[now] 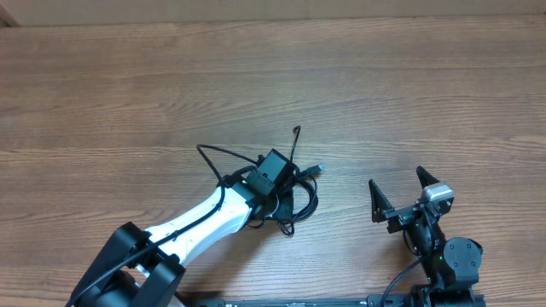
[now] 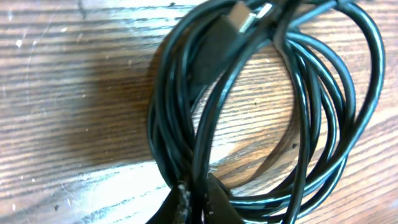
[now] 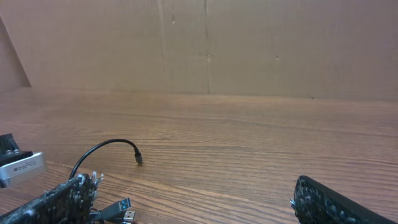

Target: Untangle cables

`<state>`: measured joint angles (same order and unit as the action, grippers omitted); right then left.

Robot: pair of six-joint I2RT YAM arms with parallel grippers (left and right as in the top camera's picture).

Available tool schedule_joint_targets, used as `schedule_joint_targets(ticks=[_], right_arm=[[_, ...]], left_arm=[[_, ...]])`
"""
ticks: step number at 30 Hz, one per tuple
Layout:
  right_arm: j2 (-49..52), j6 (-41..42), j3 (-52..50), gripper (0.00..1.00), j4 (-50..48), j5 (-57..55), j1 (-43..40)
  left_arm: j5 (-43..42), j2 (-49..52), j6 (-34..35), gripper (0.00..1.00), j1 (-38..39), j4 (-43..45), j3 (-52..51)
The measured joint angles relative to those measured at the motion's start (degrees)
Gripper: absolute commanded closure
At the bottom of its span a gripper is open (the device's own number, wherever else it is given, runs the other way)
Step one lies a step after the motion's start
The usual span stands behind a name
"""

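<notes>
Overhead, the cables (image 1: 312, 200) lie bunched on the worktop (image 1: 128, 85) beneath the left hand (image 1: 286, 181). It would be best to draw out a single strand, slowly. In the left wrist view, its fingertips (image 2: 180, 202) appear to pinch strands at the coil's edge. In the right wrist view, the right hand (image 3: 193, 205) is spread wide and holds nothing.

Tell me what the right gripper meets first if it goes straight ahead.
Way looks free: the right gripper points over bare table toward the back wall; the cables lie off to its left. Depth unclear.
</notes>
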<state>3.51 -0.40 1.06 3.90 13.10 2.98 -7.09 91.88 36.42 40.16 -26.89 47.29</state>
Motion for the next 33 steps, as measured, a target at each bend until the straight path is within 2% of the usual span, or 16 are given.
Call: schedule_joint_targets(ticks=[5,6,9,11,15,20,25,27,30,31,32,33], right_arm=[[0.0,0.0,0.0,0.00,0.0,0.0,0.0],[0.0,0.0,0.0,0.00,0.0,0.0,0.0],[0.0,0.0,0.0,0.00,0.0,0.0,0.0],[0.0,0.0,0.0,0.00,0.0,0.0,0.0],[0.0,0.0,0.0,0.00,0.0,0.0,0.0],[0.0,0.0,0.0,0.00,0.0,0.0,0.0],[0.0,0.0,0.0,0.00,0.0,0.0,0.0],[0.0,0.0,0.0,0.00,0.0,0.0,0.0],[0.0,0.0,0.0,0.00,0.0,0.0,0.0],[0.0,0.0,0.0,0.00,0.0,0.0,0.0],[0.0,0.0,0.0,0.00,0.0,0.0,0.0],[0.0,0.0,0.0,0.00,0.0,0.0,0.0]], left_arm=[[0.0,0.0,-4.3,0.74,0.0,0.2,0.0],[0.0,0.0,-4.9,0.65,0.0,0.2,0.0],[0.0,0.0,-6.2,0.29,0.0,0.2,0.0],[0.0,0.0,-7.2,0.11,0.0,0.0,0.0],[0.0,0.0,-10.3,0.00,-0.1,-0.5,0.0],[-0.2,0.0,-11.1,0.01,-1.3,-6.1,1.5],[-0.4,0.0,-8.9,0.04,-3.6,-12.7,7.1],[-0.8,0.1,-8.1,0.12,-4.8,-15.0,10.8],[-1.1,0.1,-7.1,0.51,-6.3,-16.5,16.3],[-1.3,0.0,-6.9,0.58,-6.6,-16.6,18.0],[-1.5,0.0,-6.8,0.58,-6.8,-16.6,19.2],[-1.9,0.0,-6.7,0.54,-6.8,-16.7,19.8]])
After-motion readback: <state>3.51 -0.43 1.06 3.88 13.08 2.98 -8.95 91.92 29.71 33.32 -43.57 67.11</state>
